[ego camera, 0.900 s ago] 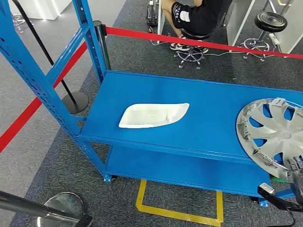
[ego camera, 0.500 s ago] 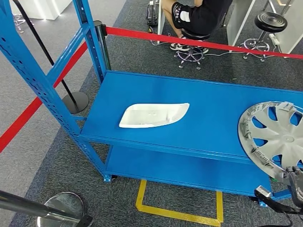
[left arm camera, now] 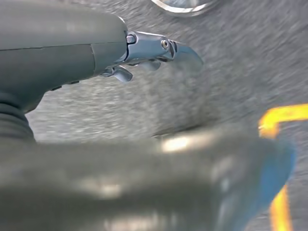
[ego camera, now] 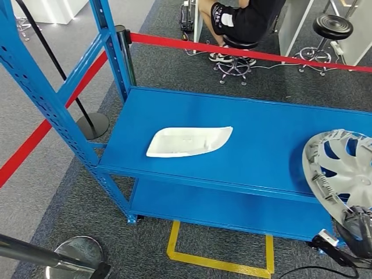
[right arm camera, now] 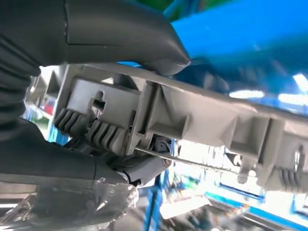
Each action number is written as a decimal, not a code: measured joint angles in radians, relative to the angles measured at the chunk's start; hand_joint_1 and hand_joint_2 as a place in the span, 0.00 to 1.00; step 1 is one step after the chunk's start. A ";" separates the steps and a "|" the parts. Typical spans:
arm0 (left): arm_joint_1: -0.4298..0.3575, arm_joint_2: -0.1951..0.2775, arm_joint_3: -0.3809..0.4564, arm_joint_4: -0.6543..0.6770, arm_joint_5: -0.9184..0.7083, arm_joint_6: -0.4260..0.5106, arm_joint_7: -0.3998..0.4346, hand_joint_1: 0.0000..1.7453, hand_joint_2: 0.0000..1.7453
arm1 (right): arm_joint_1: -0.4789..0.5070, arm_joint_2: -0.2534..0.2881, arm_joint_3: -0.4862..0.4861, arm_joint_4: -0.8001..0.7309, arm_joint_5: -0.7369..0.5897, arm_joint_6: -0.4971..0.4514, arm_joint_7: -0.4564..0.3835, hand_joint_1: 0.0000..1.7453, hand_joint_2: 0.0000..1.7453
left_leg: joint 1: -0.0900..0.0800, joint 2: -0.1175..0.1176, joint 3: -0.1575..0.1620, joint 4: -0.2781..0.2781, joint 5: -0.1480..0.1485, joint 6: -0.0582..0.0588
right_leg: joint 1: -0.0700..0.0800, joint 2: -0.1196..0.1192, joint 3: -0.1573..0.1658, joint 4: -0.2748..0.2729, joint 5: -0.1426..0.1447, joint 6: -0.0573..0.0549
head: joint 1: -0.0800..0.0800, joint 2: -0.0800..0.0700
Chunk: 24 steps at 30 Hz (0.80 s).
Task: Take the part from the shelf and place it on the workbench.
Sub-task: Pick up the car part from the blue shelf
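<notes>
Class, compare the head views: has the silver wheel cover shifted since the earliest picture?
Yes. The wheel cover, held by the right hand, has slid rightward along the blue shelf, farther from the unmoved white part.

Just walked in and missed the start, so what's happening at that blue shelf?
The right robot hand grips the rim of a silver hubcap, which juts past the front edge of the blue shelf at its right end. A white tray-like part lies flat on the same shelf level, untouched. The left robot hand holds nothing and hangs over the grey carpet. A person sits on a stool beyond the red barrier tape.
</notes>
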 joint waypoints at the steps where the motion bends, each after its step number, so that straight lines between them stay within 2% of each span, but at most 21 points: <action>1: 0.001 0.000 0.004 0.000 0.002 0.004 -0.018 0.00 1.00 | 0.012 0.011 -0.017 -0.030 -0.072 0.020 -0.041 1.00 0.00 | 0.000 0.000 0.000 0.000 0.000 0.000 | 0.000 0.000 0.000 0.000 0.000 0.000 | 0.000 0.000; 5: 0.002 0.002 0.021 0.000 0.002 0.003 -0.041 0.00 1.00 | 0.046 0.065 -0.093 -0.165 -0.306 0.138 -0.176 1.00 0.00 | 0.001 0.001 0.001 0.000 -0.001 -0.002 | 0.001 0.004 0.000 0.000 0.000 0.000 | 0.000 0.000; 10: 0.003 0.003 0.033 0.000 -0.001 0.001 -0.039 0.00 1.00 | 0.056 0.106 -0.132 -0.256 -0.396 0.205 -0.226 1.00 0.00 | 0.001 0.001 0.001 0.000 -0.001 -0.002 | 0.001 0.004 -0.001 0.000 0.000 0.000 | 0.000 0.000; 14: 0.004 0.003 0.043 0.000 -0.001 -0.032 -0.029 0.00 1.00 | 0.041 0.136 -0.156 -0.306 -0.638 0.337 -0.261 1.00 0.00 | 0.001 0.002 0.002 0.000 -0.001 -0.002 | 0.001 0.005 0.000 0.000 0.001 -0.001 | 0.000 0.000; 17: 0.003 0.002 0.053 0.000 0.009 -0.066 -0.044 0.00 1.00 | 0.023 0.162 -0.177 -0.346 -0.859 0.476 -0.261 1.00 0.00 | 0.001 0.003 0.003 0.000 -0.001 -0.002 | 0.001 0.007 -0.001 0.000 0.001 -0.002 | 0.000 0.000; 19: 0.003 -0.001 0.062 0.000 0.022 -0.026 -0.085 0.00 1.00 | 0.023 0.183 -0.193 -0.370 -0.989 0.556 -0.248 1.00 0.00 | 0.001 0.003 0.004 0.000 -0.001 -0.002 | 0.001 0.005 -0.003 0.000 0.001 -0.001 | 0.000 0.000; 22: 0.002 -0.006 0.087 0.000 0.068 0.009 -0.160 0.00 1.00 | 0.040 0.236 -0.235 -0.412 -1.229 0.703 -0.176 1.00 0.00 | 0.001 0.002 0.003 0.000 -0.001 -0.002 | 0.001 0.003 -0.003 0.000 0.000 -0.001 | 0.000 0.000; 24: 0.001 -0.009 0.114 0.000 0.104 -0.039 -0.192 0.00 1.00 | 0.056 0.287 -0.280 -0.443 -1.388 0.819 -0.109 1.00 0.00 | 0.001 0.001 0.002 0.000 -0.001 -0.002 | 0.001 0.002 -0.002 0.000 0.000 -0.001 | 0.000 0.000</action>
